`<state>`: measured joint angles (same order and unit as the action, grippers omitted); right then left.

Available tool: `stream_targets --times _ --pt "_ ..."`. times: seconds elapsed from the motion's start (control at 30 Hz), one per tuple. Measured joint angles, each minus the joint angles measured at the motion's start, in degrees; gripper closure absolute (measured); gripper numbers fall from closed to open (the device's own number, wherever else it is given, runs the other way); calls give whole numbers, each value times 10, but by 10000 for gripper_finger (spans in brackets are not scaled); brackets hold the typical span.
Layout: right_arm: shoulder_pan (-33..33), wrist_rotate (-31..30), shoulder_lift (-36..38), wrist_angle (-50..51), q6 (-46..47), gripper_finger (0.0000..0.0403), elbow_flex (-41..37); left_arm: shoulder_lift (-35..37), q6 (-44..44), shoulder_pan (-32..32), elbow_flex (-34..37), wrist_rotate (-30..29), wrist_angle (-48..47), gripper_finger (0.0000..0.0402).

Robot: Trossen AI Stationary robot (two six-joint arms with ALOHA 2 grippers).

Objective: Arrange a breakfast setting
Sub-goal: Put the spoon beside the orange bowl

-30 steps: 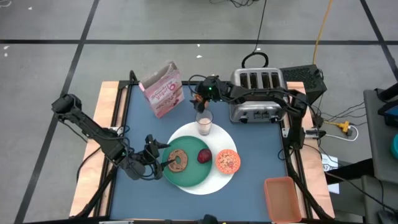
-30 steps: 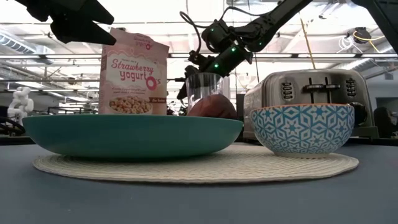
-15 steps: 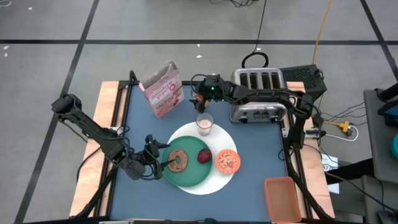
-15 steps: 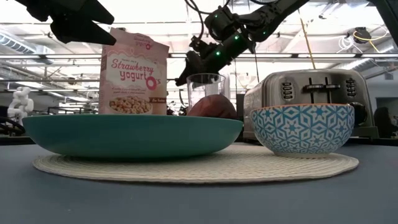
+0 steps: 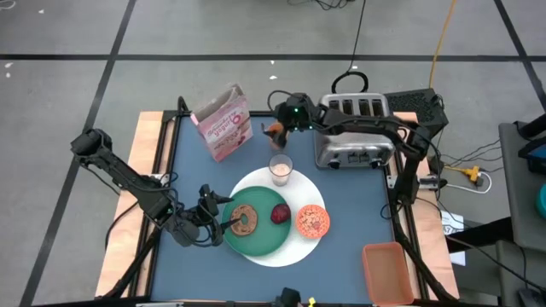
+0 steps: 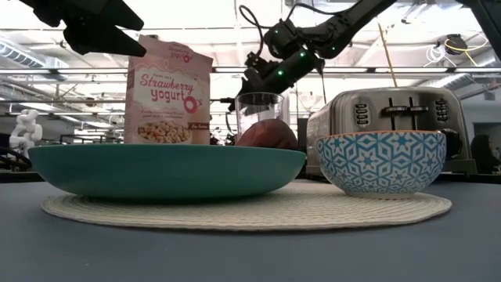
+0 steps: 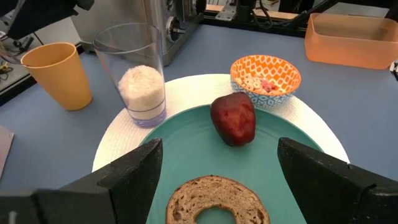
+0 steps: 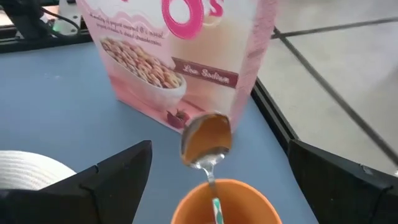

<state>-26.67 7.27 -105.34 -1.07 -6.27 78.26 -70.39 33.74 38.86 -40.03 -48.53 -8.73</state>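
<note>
A bagel [image 5: 246, 220] and a dark red fruit [image 5: 280, 213] lie on the green plate [image 5: 260, 239]. The plate rests on the white round mat [image 5: 294, 249], beside the small orange patterned bowl [image 5: 312, 220] of cereal. The milk glass [image 5: 280, 169] stands at the mat's far edge. Behind it is the orange cup [image 8: 217, 202], with the metal spoon [image 8: 206, 140] standing in it, bowl end up. The pink cereal box [image 5: 223, 122] stands upright at the far left. My right gripper [image 8: 219, 149] hovers open above the cup. My left gripper [image 7: 219, 149] is open over the plate's left edge, its fingers on either side of the bagel without touching it.
The silver toaster [image 5: 354, 128] stands at the far right, close behind my right arm. An orange rectangular bin [image 5: 388, 271] sits at the near right corner. Bare blue table [image 5: 196, 179] lies between the cereal box and the plate.
My right gripper has risen slightly over the cup, staying open. The cup, spoon and glass have stayed in place.
</note>
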Motion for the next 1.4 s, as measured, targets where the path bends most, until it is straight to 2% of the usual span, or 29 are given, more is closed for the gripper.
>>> stream_targets --times 0.17,0.7,0.83,1.4 --pt "-8 34 0 4 0 35 0 0 0 0 0 0 0 80" --pt "-15 36 -37 -8 0 35 0 0 0 0 0 0 0 80" --pt "-15 68 -39 -9 1 35 0 0 0 0 0 0 0 80" --pt "-22 63 -39 -9 0 35 0 0 0 0 0 0 0 80"
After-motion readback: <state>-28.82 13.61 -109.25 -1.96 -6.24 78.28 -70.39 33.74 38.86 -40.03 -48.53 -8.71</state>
